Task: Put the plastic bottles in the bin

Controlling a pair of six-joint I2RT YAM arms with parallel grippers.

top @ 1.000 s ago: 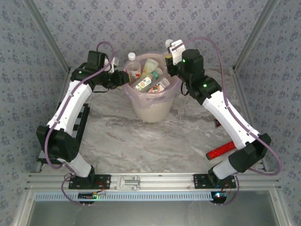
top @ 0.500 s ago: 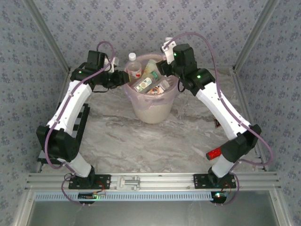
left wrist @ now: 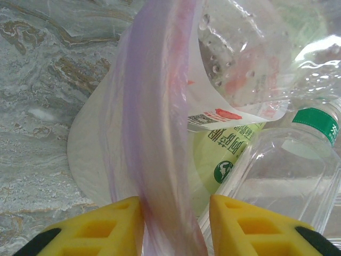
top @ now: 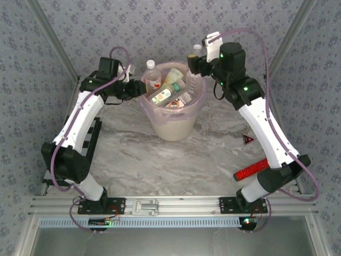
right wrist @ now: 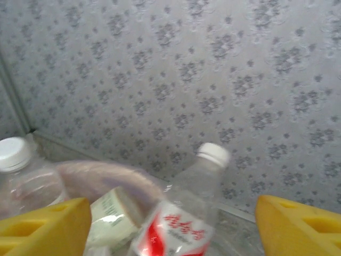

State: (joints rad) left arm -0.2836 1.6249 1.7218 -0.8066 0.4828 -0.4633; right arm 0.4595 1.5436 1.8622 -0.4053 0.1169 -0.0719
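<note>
Dropping is being done: the bin [top: 171, 125] is pinched by the left fingers [left wrist: 101, 229], and a bottle [right wrist: 178, 210] is freed between the wide right fingers [right wrist: 42, 221]. Next, lifting clear is needed.

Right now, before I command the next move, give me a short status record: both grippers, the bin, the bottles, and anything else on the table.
left gripper: closed on the pink-lilac bag-lined rim of the cream-white round plastic bin, on its left side
right gripper: open, at the bin's far right rim
between right jaws: clear plastic bottle with white cap and red-white label, leaning cap up, touching neither jaw
bin contents: several small clear plastic bottles, piled close to the rim
table: red cylinder near the right arm's base
</note>
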